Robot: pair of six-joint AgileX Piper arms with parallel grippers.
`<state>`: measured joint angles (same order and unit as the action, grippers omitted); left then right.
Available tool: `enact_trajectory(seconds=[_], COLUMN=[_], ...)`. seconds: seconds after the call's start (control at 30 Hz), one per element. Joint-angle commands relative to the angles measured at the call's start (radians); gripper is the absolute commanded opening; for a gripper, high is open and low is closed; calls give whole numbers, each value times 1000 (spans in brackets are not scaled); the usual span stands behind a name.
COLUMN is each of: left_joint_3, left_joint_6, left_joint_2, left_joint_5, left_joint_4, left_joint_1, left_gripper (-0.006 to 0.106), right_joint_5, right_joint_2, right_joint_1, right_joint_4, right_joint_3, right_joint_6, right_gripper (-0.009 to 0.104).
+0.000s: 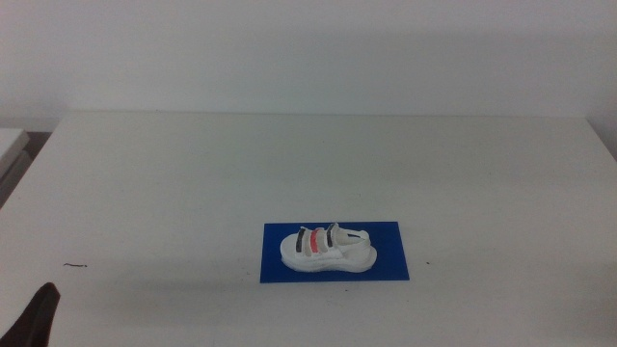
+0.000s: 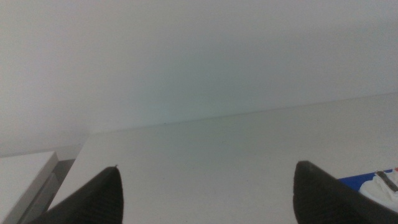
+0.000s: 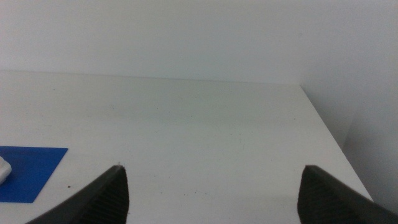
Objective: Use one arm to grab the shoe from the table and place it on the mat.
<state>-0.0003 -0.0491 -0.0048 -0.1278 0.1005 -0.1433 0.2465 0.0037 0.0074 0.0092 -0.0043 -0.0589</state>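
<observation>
The white sandal with dark, red and pale straps lies on the deep-blue mat at the middle front of the white table. No gripper touches it. My left gripper is open and empty, raised at the front left; one jaw tip shows in the middle view. Its wrist view shows a corner of the mat and the sandal's edge. My right gripper is open and empty, out of the middle view; its wrist view shows the mat and a sliver of the sandal.
A small dark mark lies on the table at the front left. A pale grey block stands beyond the table's left edge. The table's right edge shows in the right wrist view.
</observation>
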Motion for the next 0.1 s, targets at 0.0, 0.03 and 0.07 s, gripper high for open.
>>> enact_trajectory(seconds=[0.0,0.03,0.07], left_joint_3=[0,0,0], left_joint_6=[-1,-1,-1], left_joint_2=[5,5,5], left_joint_5=[12,12,12], left_joint_4=[-4,-4,-4], left_joint_1=[-7,-7,-7], left_gripper=[94,94,94], right_joint_5=[-9,-9,-9], right_joint_2=[-4,-4,-4], right_joint_1=[-7,-7,-7], right_joint_4=[-9,-9,-1], right_joint_3=[4,4,4], right_joint_6=[-1,-1,-1], right_gripper=[76,76,76])
